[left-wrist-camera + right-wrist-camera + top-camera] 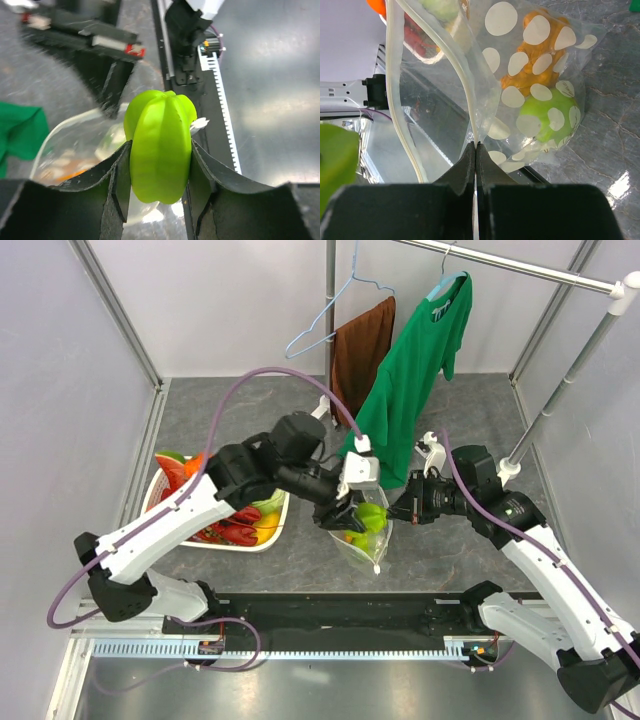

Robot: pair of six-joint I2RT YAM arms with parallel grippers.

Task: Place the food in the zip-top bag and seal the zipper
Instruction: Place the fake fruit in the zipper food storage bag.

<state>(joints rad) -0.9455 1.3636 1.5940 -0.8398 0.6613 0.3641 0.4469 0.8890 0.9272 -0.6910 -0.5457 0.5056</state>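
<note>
Left gripper: I pinched a green ribbed fruit, centre of frame.
Right gripper: I pressed together on the zip-top bag edge.

The left arm hides some food in the basket.

The grey stone-patterned tabletop carried a white perforated basket of toy food at its left side. Near the middle, the polka-dot zip-top bag rested its bottom on it.
</note>
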